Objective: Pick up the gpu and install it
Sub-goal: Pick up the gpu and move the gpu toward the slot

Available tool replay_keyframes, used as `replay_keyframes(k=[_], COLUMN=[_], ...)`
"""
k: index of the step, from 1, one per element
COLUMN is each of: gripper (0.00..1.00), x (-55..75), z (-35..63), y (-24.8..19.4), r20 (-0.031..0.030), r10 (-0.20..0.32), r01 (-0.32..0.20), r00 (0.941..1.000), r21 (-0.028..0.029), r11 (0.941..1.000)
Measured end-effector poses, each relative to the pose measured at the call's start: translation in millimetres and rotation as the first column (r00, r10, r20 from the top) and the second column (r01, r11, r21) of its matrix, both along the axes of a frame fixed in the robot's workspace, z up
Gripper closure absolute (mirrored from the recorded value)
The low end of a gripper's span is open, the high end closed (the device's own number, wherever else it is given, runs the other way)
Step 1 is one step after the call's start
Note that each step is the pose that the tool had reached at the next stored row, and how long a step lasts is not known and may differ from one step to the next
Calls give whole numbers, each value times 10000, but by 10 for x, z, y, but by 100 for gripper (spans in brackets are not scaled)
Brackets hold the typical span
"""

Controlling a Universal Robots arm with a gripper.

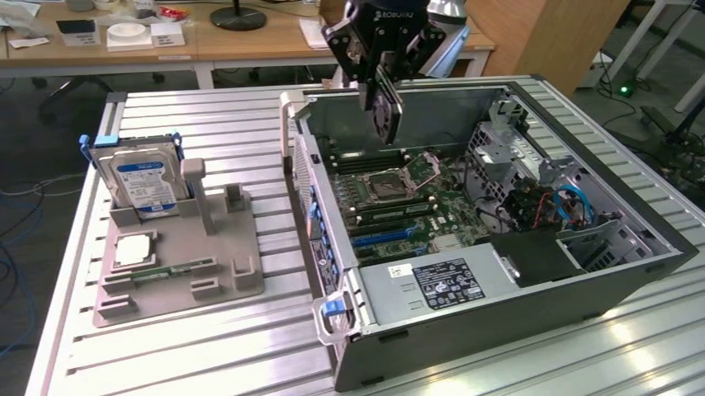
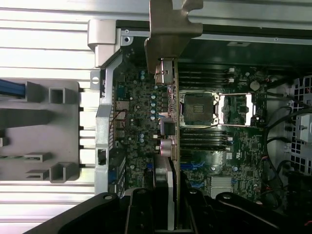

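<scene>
The black gripper [image 1: 380, 87] hangs over the open case [image 1: 496, 330]. Its two fingers are closed narrowly on one gpu [image 1: 385, 115], pinching the card's flat faces. The card is thin, dark and rectangular. It is held on edge and points down into the case, above the motherboard [image 2: 141, 112] and not seated in any slot. From the wrist view I see it edge-on, passing just beside the square metal socket [image 2: 199, 108]. Its dull silvery bracket [image 2: 168, 29], a flat strip with a bent tab, sits at the end farthest from the fingers.

The case is one dark steel box lying on its side with the lid off. Inside, the green board is crowded with small round capacitors and long narrow slots. There is one boxy grey power supply [image 1: 435, 285] with a black label at the near end. A loop of blue cables [image 1: 573, 206] lies toward the exterior view's right. One blue handle [image 1: 328, 313] sticks out of the near corner.

Everything sits on a ribbed, shiny aluminium table [image 1: 198, 363]. Well apart from the case, on the exterior view's left, lies one matte grey moulded holder [image 1: 226, 276] with blocky posts. It carries three parts:
- one silver hard drive [image 1: 141, 177] standing upright, with a blue-and-white label
- one flat square chip [image 1: 132, 249]
- one narrow green memory stick [image 1: 171, 270] standing on its long edge
</scene>
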State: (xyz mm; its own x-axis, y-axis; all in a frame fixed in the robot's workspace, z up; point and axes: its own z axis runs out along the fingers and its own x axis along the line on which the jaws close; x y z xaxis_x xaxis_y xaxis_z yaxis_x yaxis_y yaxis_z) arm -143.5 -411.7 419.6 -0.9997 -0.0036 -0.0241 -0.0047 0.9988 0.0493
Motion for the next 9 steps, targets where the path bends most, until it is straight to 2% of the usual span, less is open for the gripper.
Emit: replay_keyframes(k=[9], gripper=[72], x=[70], z=[1], y=[0], r20=[-1], r10=[-1], r01=[1], r00=[10000], r21=[-1], r11=[10000])
